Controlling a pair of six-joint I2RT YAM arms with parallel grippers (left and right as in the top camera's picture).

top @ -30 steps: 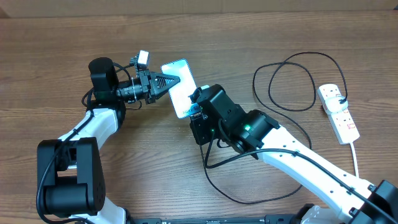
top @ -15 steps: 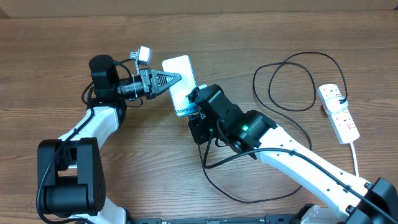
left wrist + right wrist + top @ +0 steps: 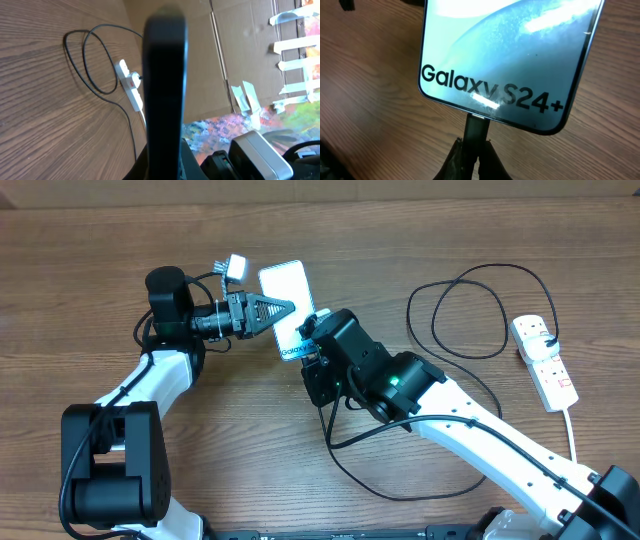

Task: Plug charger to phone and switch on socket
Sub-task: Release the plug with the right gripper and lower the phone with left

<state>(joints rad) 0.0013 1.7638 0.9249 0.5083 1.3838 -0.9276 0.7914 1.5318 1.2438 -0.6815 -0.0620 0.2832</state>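
Phone (image 3: 284, 284) and both arms sit over a wide surface (image 3: 100, 240) of brown wood grain, matte and flat. Well off to the outer side of my right tool (image 3: 474, 156), far back past its elbow, lies the socket (image 3: 545, 365). It is a white oblong strip of hard plastic with small red switches and a white plug in it, and neither tool is near it.

The phone is a slim slab with rounded corners, and its pale blue screen is glossy enough to throw glare. My left tool (image 3: 287, 307) is closed across one long edge of it. From the left wrist the phone shows edge-on, a dark upright bar rising straight ahead of the tool.

Over the last second the left tool has carried the phone a little away from the arm bases and turned it slightly. The right tool has followed, keeping to the lettered end. I read that as the two arms lining up port and plug, not as a slip.

The charger (image 3: 470, 357) trails away behind the right tool in thin, limp black loops toward the socket. Its connector tip (image 3: 476, 129), a small black block, is pinched between the right tool's fingers (image 3: 454, 161), which are nearly closed on it. The tip touches the phone's bottom edge just under "Galaxy S24+". Whether it is fully seated I cannot tell. If it is, I judge the plugging nearly done, with the switch still to press.
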